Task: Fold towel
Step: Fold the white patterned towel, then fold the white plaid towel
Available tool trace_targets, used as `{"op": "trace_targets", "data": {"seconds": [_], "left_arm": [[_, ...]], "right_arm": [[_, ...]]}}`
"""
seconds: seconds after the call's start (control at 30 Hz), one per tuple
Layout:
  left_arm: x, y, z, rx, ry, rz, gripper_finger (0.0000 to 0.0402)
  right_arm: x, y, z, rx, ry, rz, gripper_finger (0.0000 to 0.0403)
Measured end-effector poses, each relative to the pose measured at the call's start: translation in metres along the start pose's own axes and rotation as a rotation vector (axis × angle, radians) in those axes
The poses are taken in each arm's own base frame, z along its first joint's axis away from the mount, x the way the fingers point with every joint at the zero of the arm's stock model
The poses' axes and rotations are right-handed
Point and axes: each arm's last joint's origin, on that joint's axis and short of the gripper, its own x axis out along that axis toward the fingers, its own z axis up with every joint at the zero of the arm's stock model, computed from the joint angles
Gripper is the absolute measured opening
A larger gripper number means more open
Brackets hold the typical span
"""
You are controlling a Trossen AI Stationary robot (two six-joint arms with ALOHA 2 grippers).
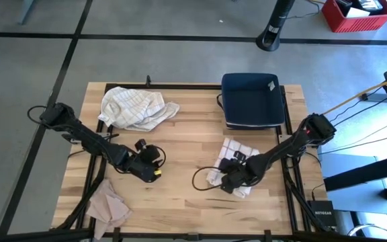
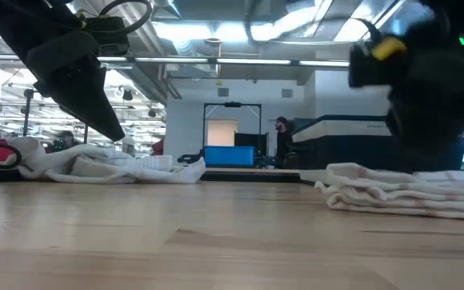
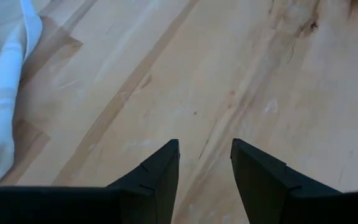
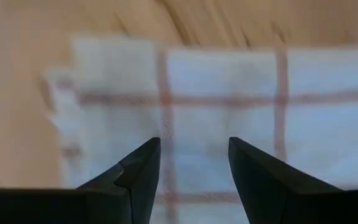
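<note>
The white checked cloth towel with thin red lines (image 1: 236, 168) lies on the pale wooden slatted table (image 1: 180, 144), toward the right front part, already gathered into a compact, layered rectangle. The low view shows its edges stacked in several plies, which suggests that the fold is largely made.

The right gripper (image 1: 228, 181) sits directly above this towel. In the right wrist view its two dark fingers (image 4: 135, 180) stand apart, with towel fabric visible in the gap between them; nothing is clamped. This position is consistent with either pressing the fold flat or preparing to take an edge; the pictures do not settle which.

The left gripper (image 1: 152, 173) hangs over bare wood near the table centre, well apart from the folded towel. Its fingers (image 3: 160, 177) are also apart and hold nothing. It appears to wait clear of the working area so that the right arm has room.

A second, crumpled white checked cloth (image 1: 134, 107) lies at the rear left, probably stock for a later fold. A dark blue square fabric bin (image 1: 250, 101) stands behind the folded towel, likely its destination. A beige crumpled cloth (image 1: 107, 205) lies at the front left corner.
</note>
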Motion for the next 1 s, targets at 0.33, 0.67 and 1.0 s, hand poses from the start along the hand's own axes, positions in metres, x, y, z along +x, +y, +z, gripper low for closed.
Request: {"op": "trace_targets", "data": {"seconds": [0.33,0.67,1.0], "left_arm": [[0.0,0.0,0.0,-0.003,-0.001,-0.002,0.0138],[0.0,0.0,0.0,0.002,-0.001,-0.001,0.0138],[0.0,0.0,0.0,0.014,-0.001,-0.002,0.0138]], "right_arm": [[-0.01,-0.028,-0.027,-0.184,0.299,-0.048,0.0193],[-0.045,-0.037,-0.022,-0.28,0.409,-0.078,0.0193],[-0.083,0.024,0.058,-0.231,-0.401,0.13,0.0193]]}}
